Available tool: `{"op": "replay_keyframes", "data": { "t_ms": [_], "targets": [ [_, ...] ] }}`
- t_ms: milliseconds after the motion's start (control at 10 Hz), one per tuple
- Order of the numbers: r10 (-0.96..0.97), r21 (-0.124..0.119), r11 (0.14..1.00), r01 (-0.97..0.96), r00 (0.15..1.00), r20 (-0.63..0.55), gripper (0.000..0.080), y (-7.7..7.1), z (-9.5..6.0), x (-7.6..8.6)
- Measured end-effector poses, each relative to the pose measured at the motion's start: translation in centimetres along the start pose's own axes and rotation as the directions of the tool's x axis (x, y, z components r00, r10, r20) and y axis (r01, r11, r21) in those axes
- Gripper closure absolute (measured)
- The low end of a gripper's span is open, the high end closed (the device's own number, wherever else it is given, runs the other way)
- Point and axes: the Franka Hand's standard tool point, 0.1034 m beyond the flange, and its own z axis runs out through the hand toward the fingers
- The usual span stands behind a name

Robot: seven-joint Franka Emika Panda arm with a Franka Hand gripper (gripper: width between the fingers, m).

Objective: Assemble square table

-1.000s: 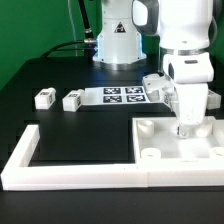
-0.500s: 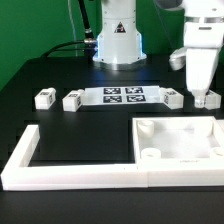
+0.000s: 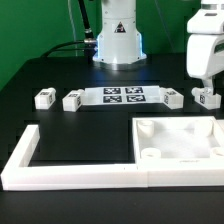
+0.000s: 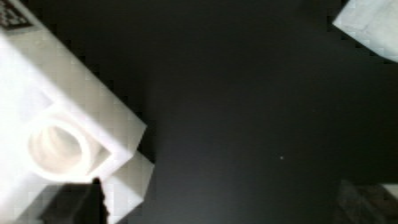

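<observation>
1. You are at the leg-fetching step, as I judge it. The large white square slab (image 3: 190, 135) lies rim-up at the exterior view's right, up against the front arm of the long white L-shaped border wall (image 3: 90, 178). None of its round corner holes (image 3: 150, 157) that show has a leg in it.
2. The arm's two-finger gripper (image 3: 204, 86) hangs close above the small white tagged leg block (image 3: 207, 98) at the far end of the row, on the exterior view's right. From that view you cannot tell whether they touch.
3. The jaws stand spread wide and hold nothing. In the wrist view only dark table lies between the fingers (image 4: 71, 203), with a slab corner off to one side, so the gripper looks not yet lined up on a block.
4. Three more legs wait behind the slab. A second leg block (image 3: 171, 97) sits just beside the flat white marker board (image 3: 122, 96) on the exterior view's right. A third leg block (image 3: 72, 100) and a fourth leg block (image 3: 44, 98) sit on its left.
5. Next, centre the jaws on either side of the nearest block, come straight down, and close on its flat faces. A skewed descent could nudge it away.
</observation>
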Motion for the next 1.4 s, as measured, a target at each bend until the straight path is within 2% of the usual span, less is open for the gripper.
{"op": "replay_keyframes", "data": {
  "t_ms": [100, 200, 300, 400, 500, 700, 800, 1000, 1200, 1300, 1400],
  "targets": [
    [0.046, 0.004, 0.999, -0.046, 0.999, 0.001, 0.0151, -0.3, 0.1, 0.0],
    [0.183, 0.014, 0.983, -0.183, 0.983, 0.009, 0.0151, -1.9, 0.4, 0.3],
    [0.217, 0.019, 0.976, -0.217, 0.976, 0.024, 0.0151, -3.9, 0.7, 0.4],
    [0.223, 0.019, 0.974, -0.224, 0.973, 0.059, 0.0151, -5.1, 1.1, 0.2],
    [0.206, 0.019, 0.978, -0.208, 0.977, 0.052, 0.0151, -4.6, 1.0, 0.2],
    [0.208, 0.014, 0.977, -0.214, 0.963, 0.170, 0.0151, -4.9, 1.2, -0.8],
    [0.243, 0.005, 0.967, -0.256, 0.924, 0.294, 0.0151, -5.4, 1.8, -2.0],
    [0.251, 0.009, 0.957, -0.289, 0.846, 0.471, 0.0151, -5.7, 3.1, -2.9],
    [0.236, 0.007, 0.958, -0.288, 0.799, 0.553, 0.0151, -5.9, 3.2, -3.0],
    [0.223, 0.004, 0.958, -0.286, 0.755, 0.617, 0.0151, -6.0, 3.0, -3.6],
    [0.239, -0.014, 0.946, -0.323, 0.671, 0.702, 0.0151, -6.4, 3.2, -4.2]
  ]
}}
